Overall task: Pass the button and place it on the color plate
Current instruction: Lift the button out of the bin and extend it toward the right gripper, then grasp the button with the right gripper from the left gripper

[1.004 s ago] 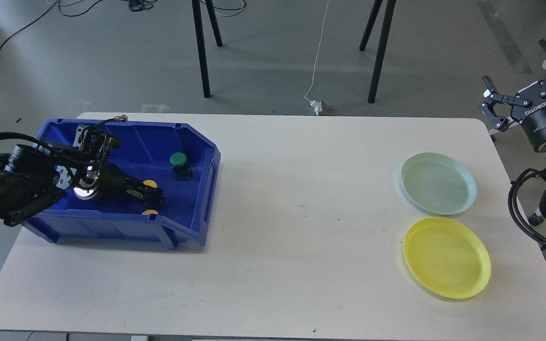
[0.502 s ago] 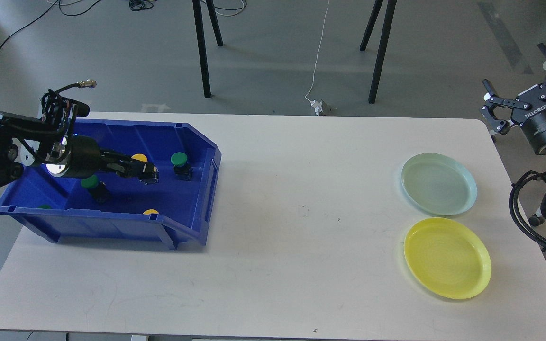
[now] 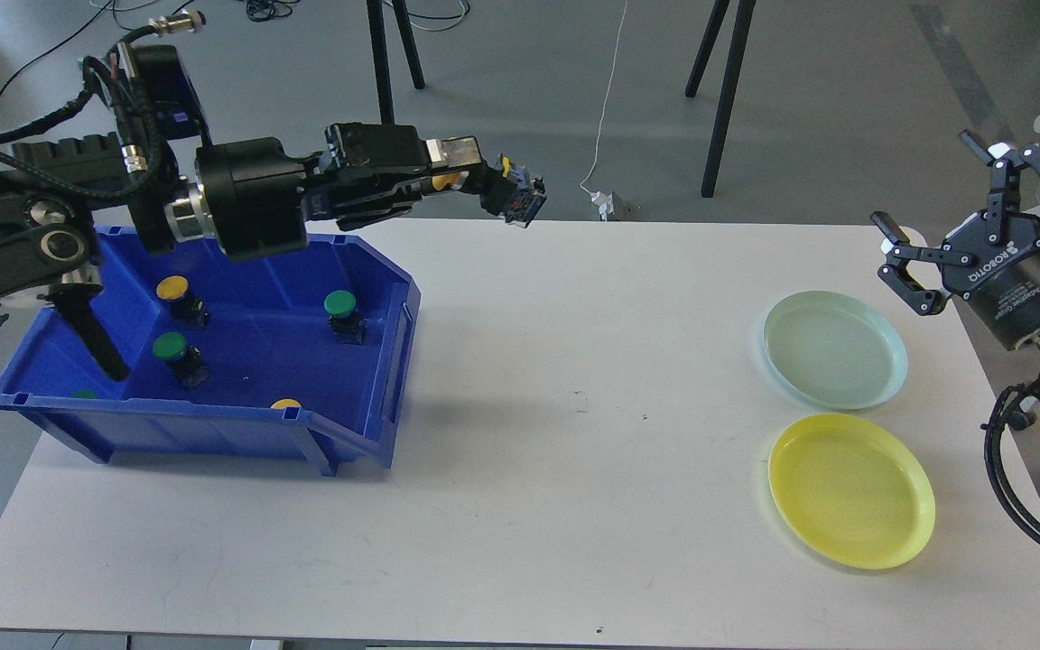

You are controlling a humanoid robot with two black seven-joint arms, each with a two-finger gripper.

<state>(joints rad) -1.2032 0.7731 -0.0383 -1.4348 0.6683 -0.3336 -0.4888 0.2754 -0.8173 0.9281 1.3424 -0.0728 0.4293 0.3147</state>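
Above the table's (image 3: 520,506) far edge, left gripper (image 3: 493,185) clamping a yellow button (image 3: 515,194), right gripper (image 3: 953,217) spread wide

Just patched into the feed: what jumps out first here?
The left gripper is raised above the table's far edge, shut on a yellow button. Below it to the left, the blue bin holds more buttons; at right the yellow plate lies bare, with the right gripper open.
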